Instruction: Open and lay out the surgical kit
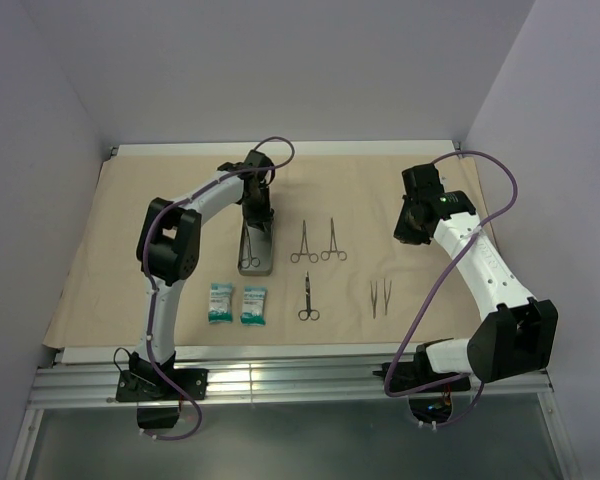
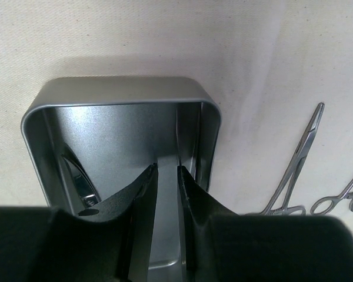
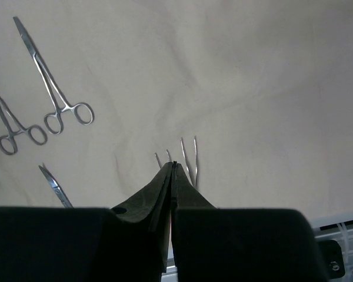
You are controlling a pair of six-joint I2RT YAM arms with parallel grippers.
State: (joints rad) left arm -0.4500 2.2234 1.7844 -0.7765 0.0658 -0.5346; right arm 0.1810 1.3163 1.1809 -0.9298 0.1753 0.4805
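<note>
L gripper (image 2: 166,170) over shiny grey tray (image 2: 123,85)

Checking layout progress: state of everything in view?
Drape: unfolded, lying flat.
Tray: upright on drape, one instrument inside.
Forceps: two, closed, laid side by side.
Scissors: closed, laid out.
Tweezers: two, laid side by side.
Packets: two, flat, side by side.
Left end effector: slightly open, inside tray.
Right end effector: shut, empty.
</note>
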